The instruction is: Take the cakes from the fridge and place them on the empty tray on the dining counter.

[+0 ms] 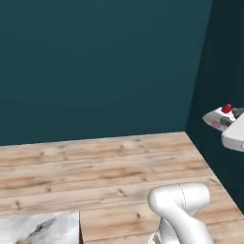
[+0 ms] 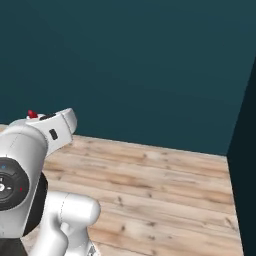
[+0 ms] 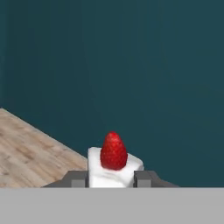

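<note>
- The white cake wedge (image 3: 114, 171) with its red topping is seen at the bottom centre of the hand view, standing upright between the two dark fingertips (image 3: 78, 179).
- The gripper (image 3: 111, 178) is clamped on the wedge: one fingertip is pressed against each side of the white body, and the red top rises above them.
- In the left base view the same cake (image 1: 218, 117) is shown at the right edge of the frame, held up in the air in front of the dark teal wall (image 1: 95, 62), with the white hand just to its lower right.
- In the right base view only the red top (image 2: 32, 114) is visible, at the left edge, above the white arm link.
- A wooden plank floor (image 1: 105, 167) is spread below, well under the held cake.
- A corner of a white-grey veined marble top (image 1: 40, 228) is seen at the lower left of the left base view, well apart from the cake.
</note>
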{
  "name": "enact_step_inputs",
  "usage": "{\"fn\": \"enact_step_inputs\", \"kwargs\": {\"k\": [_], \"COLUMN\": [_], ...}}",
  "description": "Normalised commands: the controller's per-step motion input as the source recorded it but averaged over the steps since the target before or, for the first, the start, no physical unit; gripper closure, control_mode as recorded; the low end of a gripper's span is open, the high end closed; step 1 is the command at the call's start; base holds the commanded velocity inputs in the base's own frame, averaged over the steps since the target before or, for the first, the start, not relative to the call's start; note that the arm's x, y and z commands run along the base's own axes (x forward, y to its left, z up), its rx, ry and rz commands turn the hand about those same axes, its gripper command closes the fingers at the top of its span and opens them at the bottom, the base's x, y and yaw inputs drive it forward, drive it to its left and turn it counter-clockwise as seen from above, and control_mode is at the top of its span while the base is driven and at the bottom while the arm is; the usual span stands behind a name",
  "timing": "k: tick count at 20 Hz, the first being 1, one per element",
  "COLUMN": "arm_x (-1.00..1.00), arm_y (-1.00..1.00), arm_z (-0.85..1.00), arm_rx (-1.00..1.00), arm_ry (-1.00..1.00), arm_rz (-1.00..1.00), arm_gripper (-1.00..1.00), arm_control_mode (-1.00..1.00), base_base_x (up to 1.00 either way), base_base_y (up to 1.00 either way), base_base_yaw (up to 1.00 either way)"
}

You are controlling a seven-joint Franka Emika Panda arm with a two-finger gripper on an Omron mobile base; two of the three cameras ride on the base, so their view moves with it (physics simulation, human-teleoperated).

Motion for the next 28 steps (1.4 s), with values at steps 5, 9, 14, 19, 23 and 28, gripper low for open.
{"fn": "enact_step_inputs", "kwargs": {"k": [5,9,14,19,23,28], "arm_x": [0.00,0.00,0.00,0.00,0.00,0.00], "arm_y": [0.00,0.00,0.00,0.00,0.00,0.00], "arm_z": [0.00,0.00,0.00,0.00,0.00,0.00], "arm_rx": [0.00,0.00,0.00,0.00,0.00,0.00], "arm_ry": [0.00,0.00,0.00,0.00,0.00,0.00], "arm_rz": [0.00,0.00,0.00,0.00,0.00,0.00], "arm_gripper": [1.00,1.00,1.00,1.00,1.00,1.00], "arm_control_mode": [1.00,1.00,1.00,1.00,1.00,1.00], "base_base_x": [1.00,1.00,0.99,0.95,0.96,0.65], "base_base_y": [-0.10,-0.14,-0.11,-0.08,-0.10,-0.07], "base_base_yaw": [0.66,0.75,0.82,0.83,0.83,0.77]}}
